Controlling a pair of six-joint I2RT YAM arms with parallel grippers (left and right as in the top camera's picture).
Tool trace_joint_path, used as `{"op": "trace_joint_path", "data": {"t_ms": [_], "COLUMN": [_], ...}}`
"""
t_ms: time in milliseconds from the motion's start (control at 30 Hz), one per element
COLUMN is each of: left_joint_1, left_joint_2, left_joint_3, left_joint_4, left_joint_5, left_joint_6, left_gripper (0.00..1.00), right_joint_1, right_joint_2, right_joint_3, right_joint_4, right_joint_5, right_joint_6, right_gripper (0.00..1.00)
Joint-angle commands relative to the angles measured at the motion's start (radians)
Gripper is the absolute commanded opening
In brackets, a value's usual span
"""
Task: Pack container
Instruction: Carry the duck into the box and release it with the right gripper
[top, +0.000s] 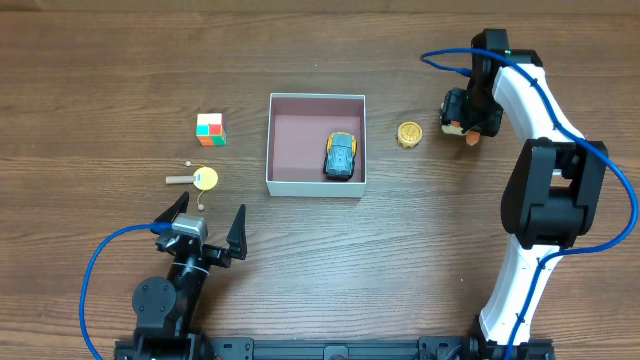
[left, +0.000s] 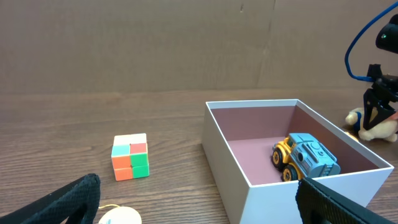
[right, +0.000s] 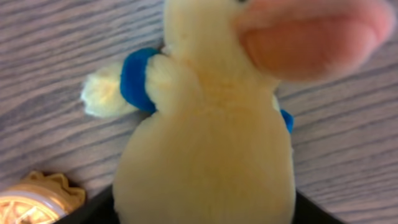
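Reading the clock on the overhead view, the container (top: 315, 186) sits at the middle of the table. It lies at 9 o'clock from your right gripper (top: 466, 122) and well apart from it, with a small gold round token (top: 409, 134) between the two. From your left gripper (top: 205, 218) the box lies at about 2 o'clock, near but not touching.

Your left gripper's fingers are spread wide with nothing between them. Your right gripper is down over a plush duck (right: 205, 143). Its dark fingers flank the cream body on both sides, but you cannot tell from these views whether they are pinching it.

The container is square, so it has no long axis. Its walls run in line with the table edges and its open face points straight up. Inside it, a blue and yellow toy truck (top: 341, 156) lies with its long axis roughly 12 to 6 and its yellow end towards 12.

The truck sits close to the 3 o'clock wall, towards the 6 o'clock corner. That leaves the pink floor bare across the 9 o'clock half and along the 12 o'clock wall.

Outside the box, the token is near the 3 o'clock wall but clear of it. A two-by-two colour cube (top: 210, 129) and a yellow disc on a wooden stick (top: 204, 179) lie well off at 9 o'clock. Bare wood borders the 12 and 6 o'clock walls.
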Motion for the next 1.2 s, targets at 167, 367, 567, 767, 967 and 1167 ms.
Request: {"op": "trace_joint_path", "data": {"t_ms": [167, 367, 567, 767, 967, 1167], "left_joint_1": [0.006, 0.006, 0.006, 0.006, 0.006, 0.006], "left_joint_2": [-0.008, -0.008, -0.008, -0.008, -0.008, -0.008], "left_joint_3": [-0.003, -0.003, -0.003, -0.003, -0.003, -0.003], "left_joint_4": [0.001, 0.001, 0.001, 0.001, 0.001, 0.001], "left_joint_5": [0.004, 0.004, 0.004, 0.004, 0.004, 0.004], "left_joint_6": [0.008, 0.008, 0.008, 0.008, 0.008, 0.008], "left_gripper": [1.0, 1.0, 1.0, 1.0, 1.0, 1.0], "right_joint_1": [-0.005, 0.012, 0.086, 0.267, 0.489, 0.599], "right_joint_2": [-0.003, -0.003, -0.003, -0.03, -0.042, -0.042], "right_joint_3": [0.074, 0.328, 0.694, 0.904, 0.861, 0.711], "right_joint_4": [-0.035, -0.216, -0.443, -0.607, -0.607, -0.607], "right_joint_5": [0.035, 0.037, -0.035, -0.086, -0.069, -0.05], "right_joint_6": [-0.003, 0.005, 0.005, 0.008, 0.008, 0.008], "right_gripper": [0.33, 0.27, 0.21, 0.21, 0.24, 0.25]}}
